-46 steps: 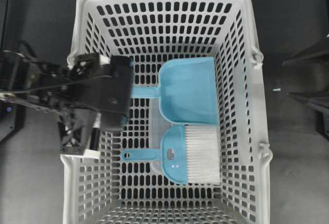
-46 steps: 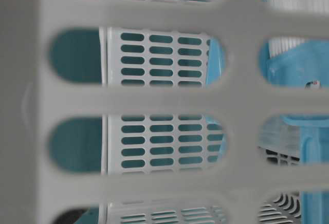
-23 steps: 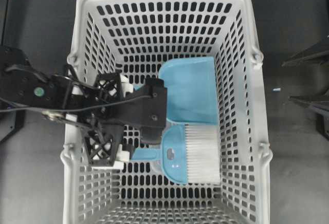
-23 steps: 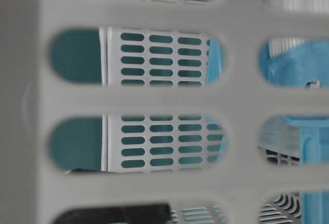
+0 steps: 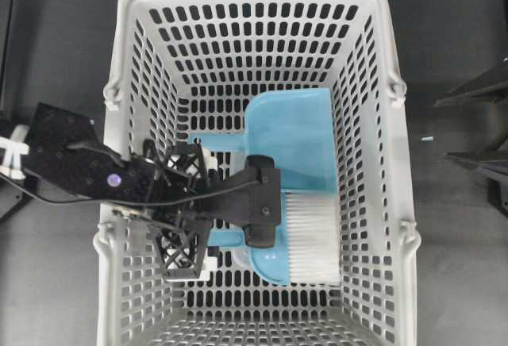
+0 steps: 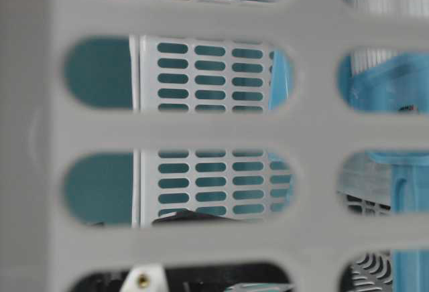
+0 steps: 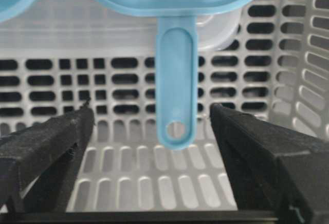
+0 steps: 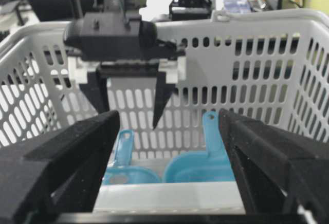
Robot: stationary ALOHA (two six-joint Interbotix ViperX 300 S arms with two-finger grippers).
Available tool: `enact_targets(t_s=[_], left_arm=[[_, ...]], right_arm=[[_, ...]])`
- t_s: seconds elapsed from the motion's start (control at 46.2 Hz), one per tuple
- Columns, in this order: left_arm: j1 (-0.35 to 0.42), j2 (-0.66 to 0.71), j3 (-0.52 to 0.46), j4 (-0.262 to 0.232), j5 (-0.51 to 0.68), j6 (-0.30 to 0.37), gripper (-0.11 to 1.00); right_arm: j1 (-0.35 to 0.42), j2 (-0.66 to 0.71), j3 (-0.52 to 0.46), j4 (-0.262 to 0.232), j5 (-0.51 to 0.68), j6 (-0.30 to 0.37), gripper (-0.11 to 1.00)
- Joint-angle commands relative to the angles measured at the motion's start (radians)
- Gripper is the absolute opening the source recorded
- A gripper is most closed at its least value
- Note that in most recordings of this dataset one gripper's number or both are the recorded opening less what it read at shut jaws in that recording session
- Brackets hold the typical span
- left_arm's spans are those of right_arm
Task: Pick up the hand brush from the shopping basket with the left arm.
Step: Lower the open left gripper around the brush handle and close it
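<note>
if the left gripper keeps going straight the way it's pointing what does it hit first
Most likely the hand brush's handle: in the wrist view it lies centred between the open fingers of the left gripper, pointing back at it. Depth is unclear, so the shopping basket floor might come first.

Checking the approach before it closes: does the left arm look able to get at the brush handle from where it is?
Probably yes. The left pincer is open inside the basket, and the brush handle lies between its fingers with nothing across it. The dustpan sits off to one side.

A light-blue dustpan (image 5: 292,140) lies flat, its handle pointing left, on a dark tabletop (image 5: 460,243).
</note>
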Motion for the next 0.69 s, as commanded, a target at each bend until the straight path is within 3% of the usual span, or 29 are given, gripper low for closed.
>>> enact_targets(t_s=[0.0, 0.346, 0.671], left_arm=[[-0.009, -0.002, -0.008, 0.005, -0.012, -0.011, 0.91], [-0.02, 0.044, 0.06, 0.005, -0.155, -0.037, 0.91], [-0.025, 0.115, 0.104, 0.005, -0.21, -0.034, 0.91]], right_arm=[[0.003, 0.003, -0.008, 0.002, -0.005, 0.002, 0.74], [0.003, 0.003, 0.006, 0.002, -0.008, 0.002, 0.74], [0.003, 0.003, 0.014, 0.003, -0.011, 0.002, 0.74]])
